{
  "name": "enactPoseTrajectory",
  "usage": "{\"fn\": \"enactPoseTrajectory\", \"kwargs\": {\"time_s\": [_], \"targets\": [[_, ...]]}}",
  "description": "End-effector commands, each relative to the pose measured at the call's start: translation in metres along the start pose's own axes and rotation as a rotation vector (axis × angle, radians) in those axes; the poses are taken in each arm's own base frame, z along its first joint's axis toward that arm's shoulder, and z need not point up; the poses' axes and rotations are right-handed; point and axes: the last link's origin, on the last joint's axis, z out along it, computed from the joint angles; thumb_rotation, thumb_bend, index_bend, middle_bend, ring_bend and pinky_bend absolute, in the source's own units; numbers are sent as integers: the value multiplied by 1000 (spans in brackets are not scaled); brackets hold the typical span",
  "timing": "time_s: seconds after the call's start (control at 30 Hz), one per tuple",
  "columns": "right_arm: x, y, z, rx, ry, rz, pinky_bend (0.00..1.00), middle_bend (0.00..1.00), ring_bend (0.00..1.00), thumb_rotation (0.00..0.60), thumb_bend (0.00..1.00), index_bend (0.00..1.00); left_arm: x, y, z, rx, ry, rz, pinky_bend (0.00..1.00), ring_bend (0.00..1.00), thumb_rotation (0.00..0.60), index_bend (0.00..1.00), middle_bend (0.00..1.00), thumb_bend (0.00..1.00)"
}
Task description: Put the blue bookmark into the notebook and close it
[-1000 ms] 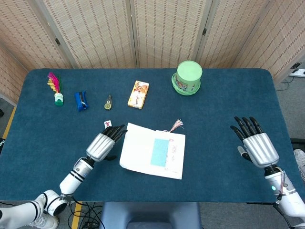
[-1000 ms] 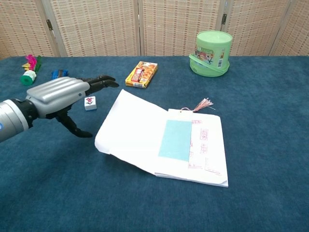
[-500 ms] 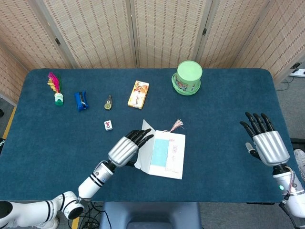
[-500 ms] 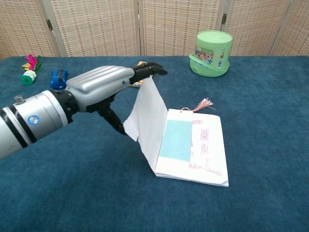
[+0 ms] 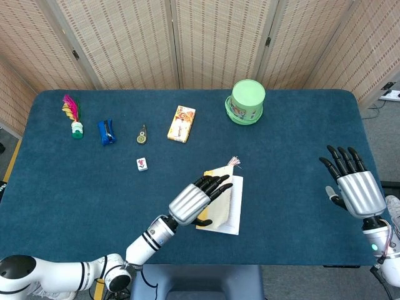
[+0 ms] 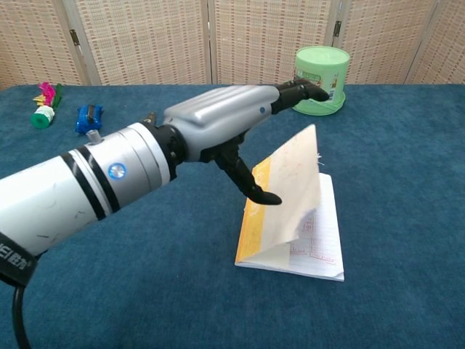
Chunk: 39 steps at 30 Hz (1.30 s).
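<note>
A blue-clothed table (image 5: pixel 56 187) stands before folding woven screens (image 5: pixel 131 40) (pale reed panels, grey frames); grey floor (image 5: pixel 381 134) lies beside the table.

Cream notebook (image 6: pixel 290 196) cover with yellow spine edge, white red-printed pages; dark blue table (image 5: pixel 300 156); pale green tub (image 5: pixel 247 100).

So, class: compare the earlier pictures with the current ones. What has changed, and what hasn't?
The left hand swept rightward, folding the white paper notebook's yellow-backed cover over the blue bookmark; the cover stands tilted, not flat. The right hand drifted slightly outward. The small table items stayed put.
</note>
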Motion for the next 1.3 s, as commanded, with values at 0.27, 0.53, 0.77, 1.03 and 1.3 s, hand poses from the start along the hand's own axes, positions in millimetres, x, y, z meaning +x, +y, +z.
{"fn": "enactPoseTrajectory", "kwargs": {"time_s": [0.27, 0.53, 0.77, 1.03, 1.3], "targets": [[-7, 3, -6, 7, -66, -6, 0, 0, 0, 600, 290, 168, 11, -30, -17, 102, 27, 2, 182, 119, 600, 41, 14, 140], [-16, 5, -17, 17, -108, -8, 0, 0, 0, 600, 324, 65, 38, -101, -72, 285, 62, 126, 182, 119, 600, 61, 14, 140], [-22, 12, -36, -11, -116, 22, 1, 0, 0, 600, 337, 26, 58, -144, -136, 456, 59, 161, 182, 119, 600, 63, 14, 140], [-19, 20, -65, -32, -115, 65, 40, 0, 0, 600, 339, 0, 79, -172, -214, 649, 117, 165, 181, 119, 600, 64, 14, 140], [-19, 23, -92, -66, -134, 78, 40, 0, 0, 600, 340, 0, 80, -163, -289, 812, 157, 162, 182, 119, 600, 69, 14, 140]]}}
